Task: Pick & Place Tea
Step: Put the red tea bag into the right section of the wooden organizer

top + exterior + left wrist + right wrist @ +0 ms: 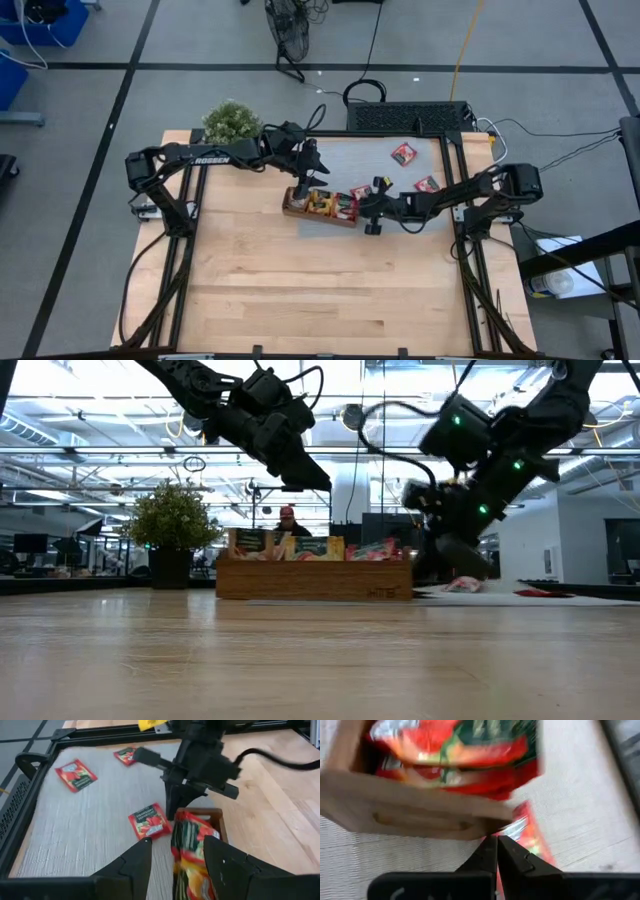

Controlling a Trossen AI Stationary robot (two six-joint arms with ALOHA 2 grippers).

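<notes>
Red foil tea sachets lie loose on the grey mat; others fill the brown wooden tray. High view: the right gripper sits at the tray's end. Left wrist view: the left gripper hangs open above the tray. Right wrist view: closed fingers meet at the tray wall, a sachet just beside them, ungripped. Risk: nudging the tray, or sliding the sachet underneath.

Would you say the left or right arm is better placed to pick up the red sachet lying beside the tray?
Right: the right gripper sits low, beside that red sachet; the left gripper hovers above the tray.
</notes>
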